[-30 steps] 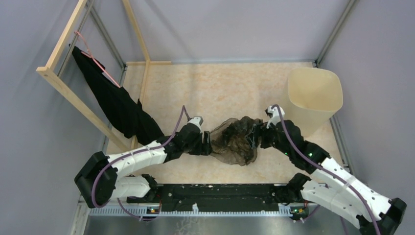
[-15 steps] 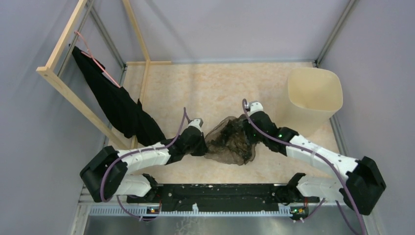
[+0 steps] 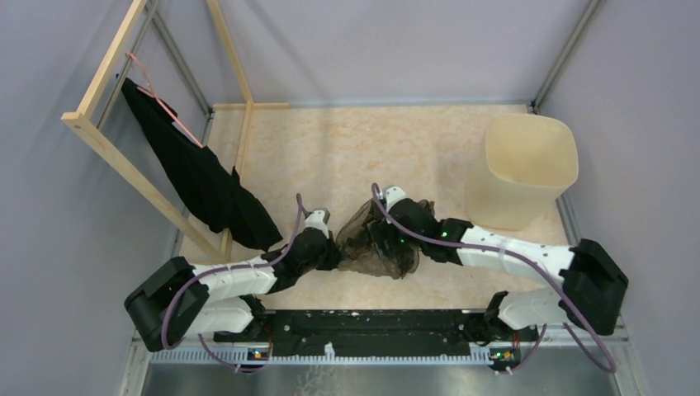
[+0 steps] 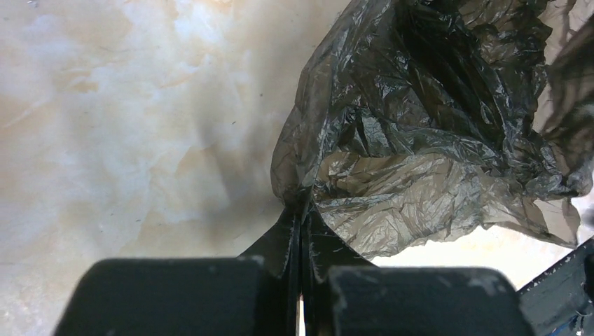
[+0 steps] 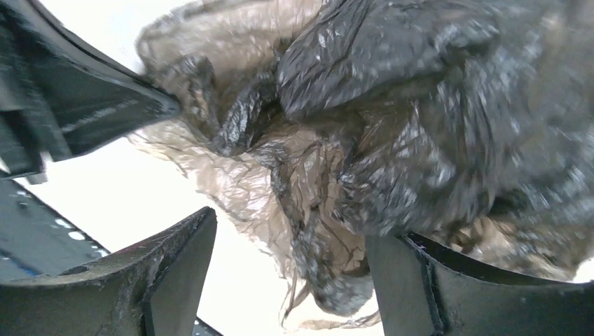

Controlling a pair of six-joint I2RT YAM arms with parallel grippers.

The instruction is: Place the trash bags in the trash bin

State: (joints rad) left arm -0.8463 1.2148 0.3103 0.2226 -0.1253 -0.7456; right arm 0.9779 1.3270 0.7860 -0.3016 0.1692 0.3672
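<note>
Wrinkly see-through brown-black film bag (image 3: 376,243) sits heaped, well apart from the cream plastic bin (image 3: 528,169). My left gripper (image 4: 301,234) clamps its edge; right gripper (image 5: 291,231) gapes astride it. Limp, light, slippery: grab bunched film.

No text, label, brand or number is readable anywhere; the green lights (image 3: 443,234) behind the right pincer (image 3: 380,241) are probably plain indicator dots, not signs.
</note>
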